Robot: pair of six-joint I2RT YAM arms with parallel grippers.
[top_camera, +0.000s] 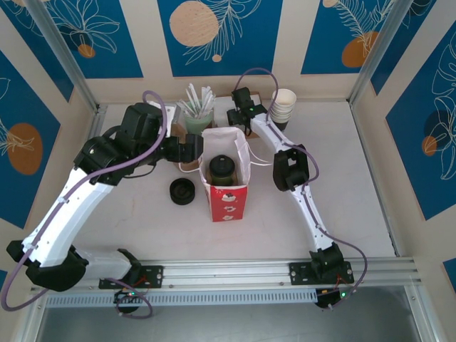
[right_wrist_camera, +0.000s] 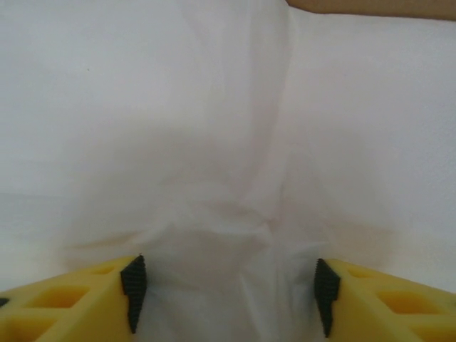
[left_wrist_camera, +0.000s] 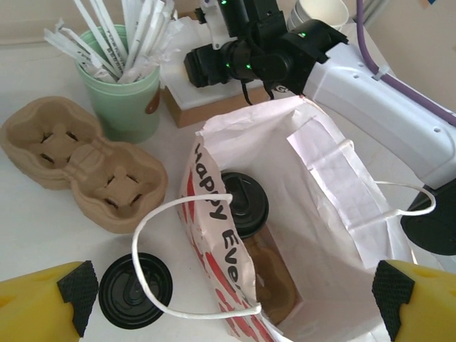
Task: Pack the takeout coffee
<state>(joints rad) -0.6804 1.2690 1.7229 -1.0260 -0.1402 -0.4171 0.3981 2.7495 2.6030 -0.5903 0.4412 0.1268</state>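
The takeout coffee (left_wrist_camera: 244,203), capped by a round glossy black lid, stands inside the crinkled white paper bag (left_wrist_camera: 328,178) with red print. The left fingers (left_wrist_camera: 43,306), yellow with ribbed black pads, are spread wide above the bag's mouth. The right fingers (right_wrist_camera: 71,299) are spread apart at the white napkins in the cardboard box behind the bag. A loose black lid lies just beside the bag.

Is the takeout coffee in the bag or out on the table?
In. The takeout coffee stands upright inside the open paper bag, its black lid facing up.
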